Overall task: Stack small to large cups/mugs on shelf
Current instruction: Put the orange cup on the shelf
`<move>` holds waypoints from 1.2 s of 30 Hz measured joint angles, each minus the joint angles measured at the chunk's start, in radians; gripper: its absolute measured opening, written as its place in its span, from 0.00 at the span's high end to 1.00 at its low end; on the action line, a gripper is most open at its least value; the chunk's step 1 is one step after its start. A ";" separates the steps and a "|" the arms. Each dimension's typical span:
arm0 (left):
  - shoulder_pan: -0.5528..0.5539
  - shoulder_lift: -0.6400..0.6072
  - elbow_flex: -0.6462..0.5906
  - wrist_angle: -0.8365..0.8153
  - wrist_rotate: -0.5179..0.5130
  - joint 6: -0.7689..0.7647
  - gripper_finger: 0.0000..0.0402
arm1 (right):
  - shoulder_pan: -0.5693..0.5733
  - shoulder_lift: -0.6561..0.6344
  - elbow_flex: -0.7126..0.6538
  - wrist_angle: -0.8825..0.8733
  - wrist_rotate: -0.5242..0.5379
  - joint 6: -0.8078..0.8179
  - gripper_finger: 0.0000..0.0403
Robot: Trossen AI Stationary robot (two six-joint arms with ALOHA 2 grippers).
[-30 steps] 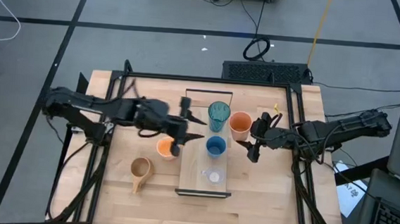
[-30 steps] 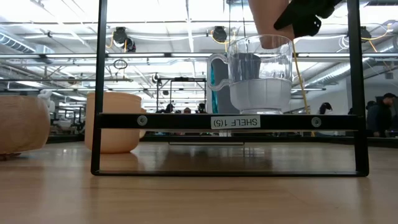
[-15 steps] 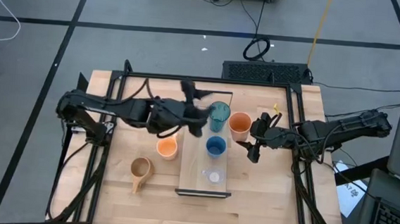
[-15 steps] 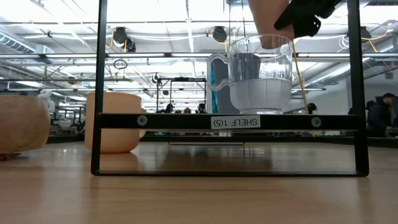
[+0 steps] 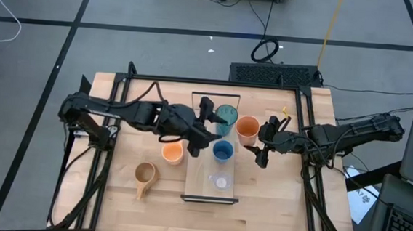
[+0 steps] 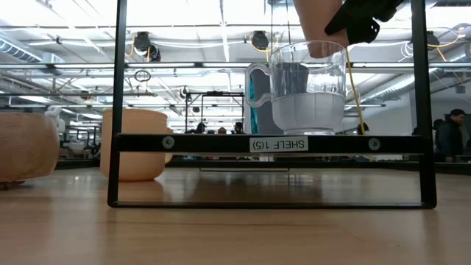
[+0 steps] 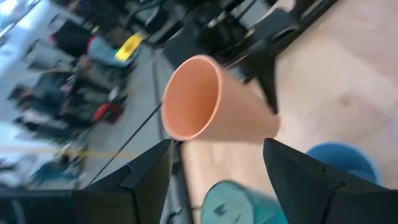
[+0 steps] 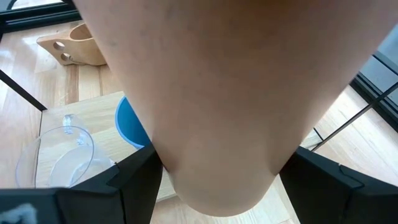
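Now, at the right gripper point(image 5: 256, 136): clamps on the orange cup point(image 5: 248, 128), upright and lifted clear of the table. Looks inward from there to the shelf point(image 5: 199, 169), just beside the cup, long axis running across the gripper's reach. Finds on the board, from far end to near: teal tumbler point(image 5: 226, 117), blue cup point(image 5: 222, 151), clear mug point(image 5: 221, 181). Leaves little bare wood between tumbler and blue cup, level with the held cup, so probably calls for a short sideways carry into a tight slot. At the left gripper point(image 5: 212, 123): hangs with fingers apart and empty, over the shelf's opposite edge, close to the tumbler. Counts as nearer to the orange mug point(image 5: 172, 152) and tan mug point(image 5: 144, 174), both off the shelf on its side.
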 joint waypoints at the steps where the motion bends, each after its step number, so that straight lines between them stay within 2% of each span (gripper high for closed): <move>1: 0.009 0.000 0.000 0.000 0.036 0.004 0.37 | 0.000 0.000 0.000 0.000 0.000 0.000 0.31; 10: 0.059 0.000 0.000 0.036 0.277 0.069 0.37 | 0.000 0.000 0.000 0.000 0.000 0.000 0.31; 13: 0.069 0.012 0.000 0.053 0.327 0.071 0.37 | 0.000 0.000 0.000 0.000 0.000 0.000 0.31; 22: 0.075 0.073 0.000 0.110 0.322 0.127 0.37 | -0.004 0.040 0.000 0.067 -0.053 -0.064 0.31; 26: 0.080 0.091 -0.002 0.090 0.315 0.128 0.37 | -0.030 0.070 0.000 0.110 -0.107 -0.100 0.31; 32: 0.088 0.096 -0.001 0.047 0.311 0.127 0.37 | -0.057 0.086 0.000 0.116 -0.130 -0.109 0.31; 36: 0.092 0.095 -0.001 0.032 0.311 0.126 0.45 | -0.059 0.085 0.000 0.130 -0.131 -0.121 0.31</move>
